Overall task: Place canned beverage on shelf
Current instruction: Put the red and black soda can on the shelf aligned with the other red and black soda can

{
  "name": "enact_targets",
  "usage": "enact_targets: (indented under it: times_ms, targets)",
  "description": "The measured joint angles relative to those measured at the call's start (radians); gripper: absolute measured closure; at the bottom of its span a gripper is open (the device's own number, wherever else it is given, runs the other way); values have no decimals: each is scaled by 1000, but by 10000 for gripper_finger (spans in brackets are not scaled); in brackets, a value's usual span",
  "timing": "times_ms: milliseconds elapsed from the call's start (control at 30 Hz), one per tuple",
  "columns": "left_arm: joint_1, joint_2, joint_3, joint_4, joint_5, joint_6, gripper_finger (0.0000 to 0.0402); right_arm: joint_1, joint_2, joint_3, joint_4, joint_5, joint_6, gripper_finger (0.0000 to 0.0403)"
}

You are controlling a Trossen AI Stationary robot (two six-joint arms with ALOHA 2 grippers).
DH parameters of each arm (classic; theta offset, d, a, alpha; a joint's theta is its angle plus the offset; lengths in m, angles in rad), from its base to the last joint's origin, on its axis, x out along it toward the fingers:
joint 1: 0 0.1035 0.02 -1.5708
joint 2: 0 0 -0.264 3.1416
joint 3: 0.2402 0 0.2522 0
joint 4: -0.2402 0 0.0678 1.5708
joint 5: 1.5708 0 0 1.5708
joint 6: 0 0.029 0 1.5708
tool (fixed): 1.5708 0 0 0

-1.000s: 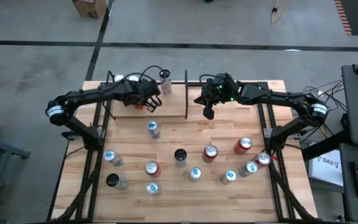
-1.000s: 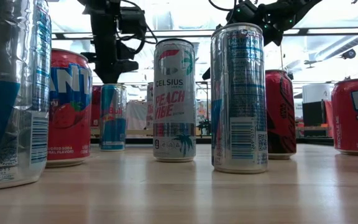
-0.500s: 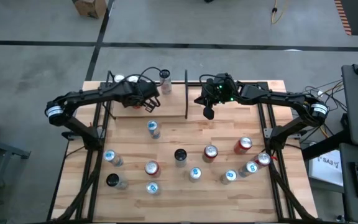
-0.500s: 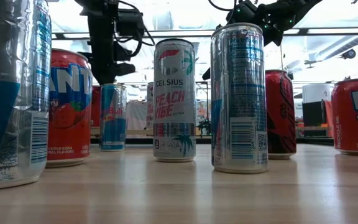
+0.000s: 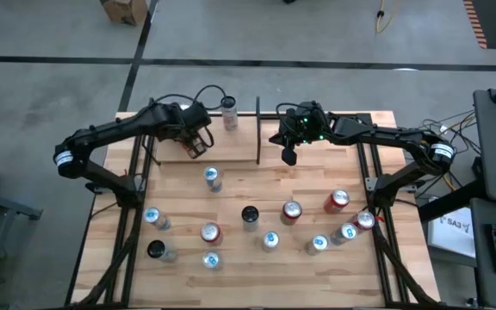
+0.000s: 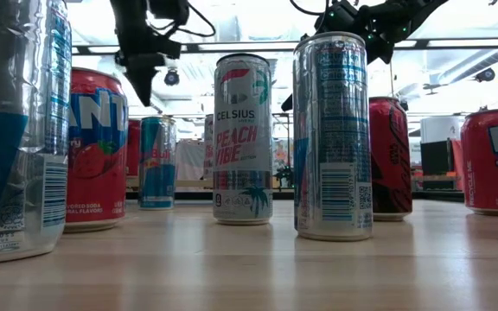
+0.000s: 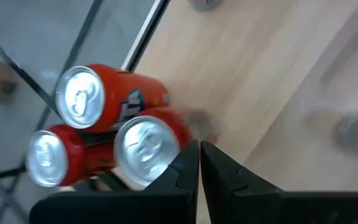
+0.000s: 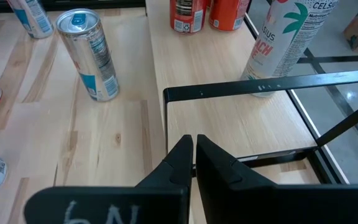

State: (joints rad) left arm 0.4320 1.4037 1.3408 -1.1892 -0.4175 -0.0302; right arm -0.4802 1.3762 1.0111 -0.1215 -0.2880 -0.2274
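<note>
The shelf (image 5: 231, 151) is the black-framed bay with a plank floor at the table's far left. Three red cans (image 7: 79, 93), (image 7: 45, 158), (image 7: 145, 146) stand upright on its floor, close together. A tall Celsius can (image 5: 228, 109) stands near its far edge. My left gripper (image 7: 199, 155) hovers above the red cans, shut and empty, pointing steeply down; in the high view my left gripper (image 5: 198, 145) is over the shelf's left part. My right gripper (image 5: 288, 158) hangs shut and empty just right of the shelf's black upright (image 5: 258, 129), above the frame bar (image 8: 241, 90).
Several upright cans stand over the near half of the table, among them a blue-topped one (image 5: 211, 177), a dark one (image 5: 249, 214) and red ones (image 5: 337, 201). Black frame legs (image 5: 368, 181) run down both table sides. Bare wood lies between the shelf and the cans.
My left gripper has risen above the red cans, drawn back a little toward the table's left edge and rolled about its own axis, staying shut. The cans have not moved.
</note>
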Motion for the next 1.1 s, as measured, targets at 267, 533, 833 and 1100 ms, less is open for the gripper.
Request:
enact_targets:
  times_ms: [267,533,833,1100]
  targets:
    - [21,-15,-13,-19,-155,-54,402,0,0,0,0,0,0,394]
    - [125,-22,-41,-35,69,-72,402,0,0,0,0,0,0,394]
    - [235,-28,-42,4,139,-74,402,0,0,0,0,0,0,394]
    - [238,-28,-51,-28,140,-138,402,0,0,0,0,0,0,394]
